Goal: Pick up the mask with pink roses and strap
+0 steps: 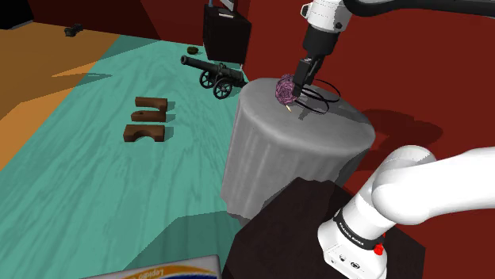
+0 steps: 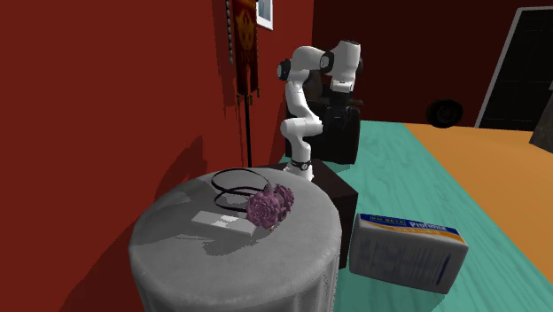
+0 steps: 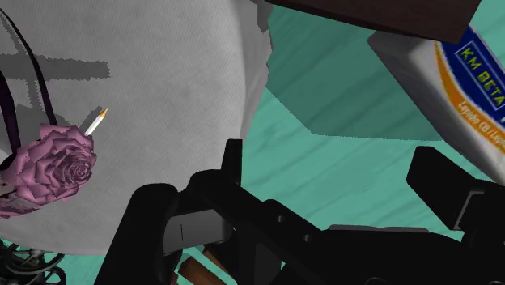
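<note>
The one box (image 2: 408, 254) on the teal floor (image 1: 119, 182) carries the clearest writing: in the wrist view its blue band reads "KM BETA", and the orange line under it is too small to read. The arm's black base ring bears white lettering that I cannot make out. One round surface (image 1: 301, 143) draped in grey cloth holds the mask (image 1: 283, 89), a cluster of pink roses lying near the top's 11 o'clock edge in the shoulder view. Its black strap (image 1: 320, 101) curls in two loops at the roses' 3 o'clock. One small white stick with an orange tip (image 3: 95, 123) lies just beside the roses. The gripper (image 3: 330, 162) stands wide open, with teal floor showing between its fingers; the mask lies outside them, off to one side and untouched. In the shoulder view, one dark toy cannon (image 1: 216, 76) sits on the floor at the surface's 10 o'clock. Three brown wooden blocks (image 1: 145, 131) lie at its 9 o'clock.
</note>
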Robot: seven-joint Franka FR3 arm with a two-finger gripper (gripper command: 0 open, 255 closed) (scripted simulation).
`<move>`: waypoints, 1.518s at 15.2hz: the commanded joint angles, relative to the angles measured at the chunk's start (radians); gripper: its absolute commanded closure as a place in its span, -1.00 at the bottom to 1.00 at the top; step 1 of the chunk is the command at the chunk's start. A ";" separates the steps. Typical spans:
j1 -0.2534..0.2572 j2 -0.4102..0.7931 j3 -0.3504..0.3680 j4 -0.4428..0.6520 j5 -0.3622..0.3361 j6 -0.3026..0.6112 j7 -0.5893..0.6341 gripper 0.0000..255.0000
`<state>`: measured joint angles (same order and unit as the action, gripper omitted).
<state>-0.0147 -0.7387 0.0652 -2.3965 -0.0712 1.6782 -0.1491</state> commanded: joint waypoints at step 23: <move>-0.093 0.470 -0.510 0.135 0.029 0.434 -0.545 -1.00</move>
<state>-0.1096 -0.3076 -0.4200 -2.2852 -0.0624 2.0968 -0.6576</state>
